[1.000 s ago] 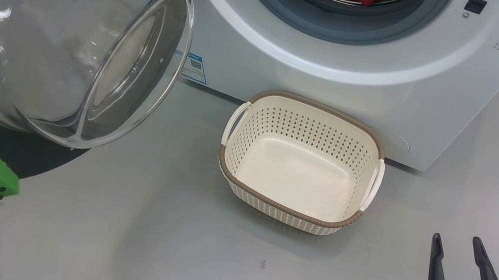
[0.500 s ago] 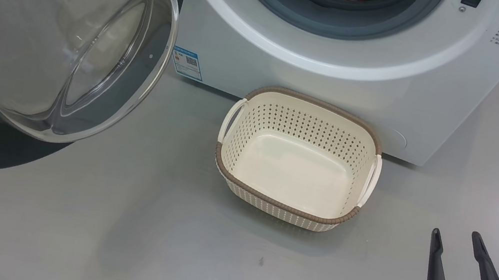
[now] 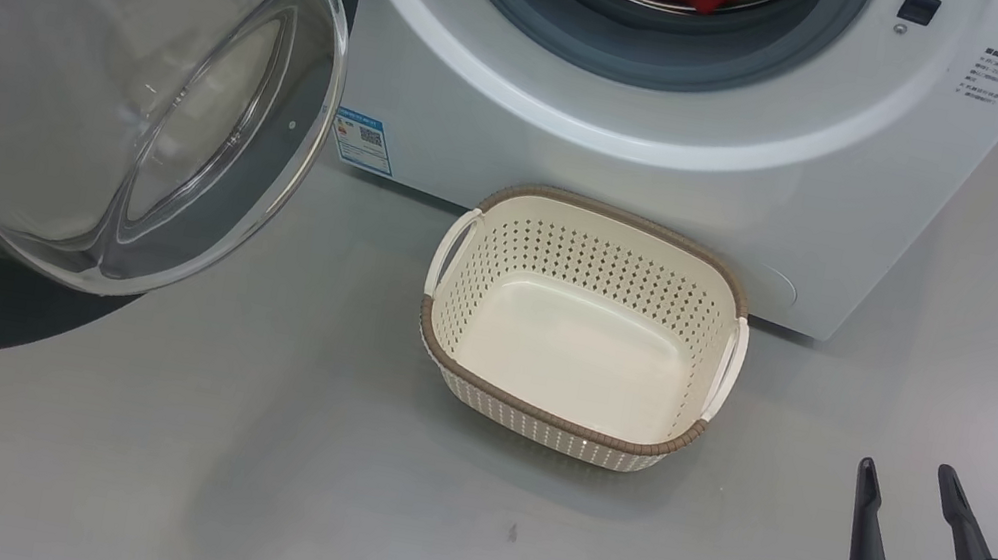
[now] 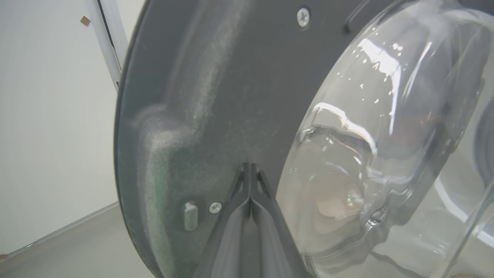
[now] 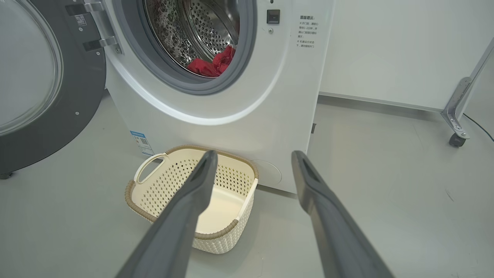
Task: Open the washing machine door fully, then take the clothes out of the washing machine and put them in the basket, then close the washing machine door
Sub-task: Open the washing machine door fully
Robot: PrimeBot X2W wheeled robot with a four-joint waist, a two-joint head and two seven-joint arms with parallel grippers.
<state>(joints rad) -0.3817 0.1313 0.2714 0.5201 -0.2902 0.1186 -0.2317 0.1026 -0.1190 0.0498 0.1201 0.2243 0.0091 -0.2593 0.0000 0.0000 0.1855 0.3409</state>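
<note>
- Two tools, two states: the left tool (image 4: 250,166) has its fingers pressed together, tips pointing at the dark inner face of the washing machine door (image 4: 216,96). Touching or just off it, can't tell.
- Other side: the right tool (image 3: 905,468) is spread wide and holds nothing, hovering over the floor (image 3: 223,477) at 4 o'clock in the head view.
- The door hangs swung out at 10 o'clock, glass bowl (image 3: 106,83) facing the head camera. It looks at or near full swing to me, so the step in hand reads as the opening push.
- Load: the clothes (image 5: 210,65) sit as a red heap low in the drum (image 5: 208,27) of the washing machine (image 3: 639,172), at 12 o'clock behind the grey gasket (image 3: 638,55). Nothing is out yet.
- The basket (image 3: 594,255) is empty, on the floor just in front of the machine near picture centre, well apart from both tools.
- Handling, door: stiff, hinged, moves on one arc only. Push on the dark rim, not the glass, because the bowl is slick and curved and the tips would likely skate off.
- Handling, clothes: soft, light, limp. Expect them to drape, stretch and drag over the gasket lip. The best hold is a bunched fold at the top of the heap, pinched deep so thin fabric doesn't slide out.
- The basket looks like light plastic, so trailing cloth or a bump could shove it. Drop from above, over its middle.
</note>
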